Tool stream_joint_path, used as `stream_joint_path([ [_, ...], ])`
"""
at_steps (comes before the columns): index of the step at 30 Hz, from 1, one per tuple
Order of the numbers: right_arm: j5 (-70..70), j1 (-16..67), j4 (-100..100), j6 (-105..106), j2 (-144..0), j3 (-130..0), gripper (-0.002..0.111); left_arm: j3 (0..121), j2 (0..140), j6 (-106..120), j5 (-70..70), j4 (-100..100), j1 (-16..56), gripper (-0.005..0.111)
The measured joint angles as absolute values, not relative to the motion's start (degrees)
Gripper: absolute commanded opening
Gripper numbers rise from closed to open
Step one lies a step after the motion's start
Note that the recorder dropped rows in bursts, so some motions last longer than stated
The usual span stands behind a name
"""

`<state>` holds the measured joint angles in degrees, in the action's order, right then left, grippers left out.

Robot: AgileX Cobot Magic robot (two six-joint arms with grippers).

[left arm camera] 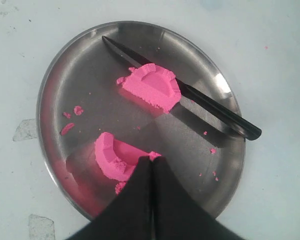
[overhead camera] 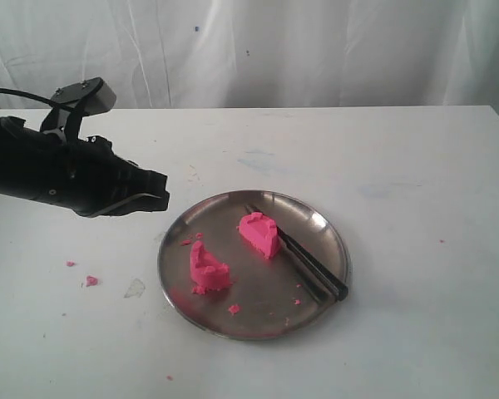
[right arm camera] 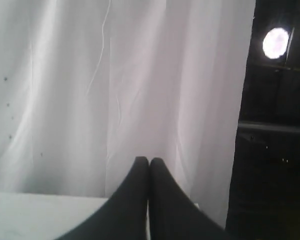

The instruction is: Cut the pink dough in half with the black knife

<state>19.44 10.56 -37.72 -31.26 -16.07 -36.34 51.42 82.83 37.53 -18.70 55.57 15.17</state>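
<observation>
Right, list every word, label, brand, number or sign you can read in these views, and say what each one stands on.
None can be read in any view.
The steel plate, the black knife and the two halves of the pink dough bear no print.
The left gripper and its arm show plain black, no label.
The right gripper faces a blank white curtain.

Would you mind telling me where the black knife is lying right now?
In the exterior view the black knife lies on the right part of the steel plate, against the farther pink dough half.
</observation>
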Motion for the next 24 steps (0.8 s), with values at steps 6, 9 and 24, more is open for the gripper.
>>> stream_joint_path([
  [6,19.16,10.56,-39.32,-31.38,-5.69,-34.52,0.000,51.42,82.83,37.53,-16.84,55.57,15.17,0.000],
  [9,18.58,10.56,-37.53,-33.32,-3.90,-27.13,0.000,51.42,82.83,37.53,-16.84,55.57,15.17,0.000],
  [24,18.20,6.90,-6.07,-13.77,-3.93,-0.26,0.000,51.42,82.83,37.53,-16.44,55.46,15.17,0.000],
])
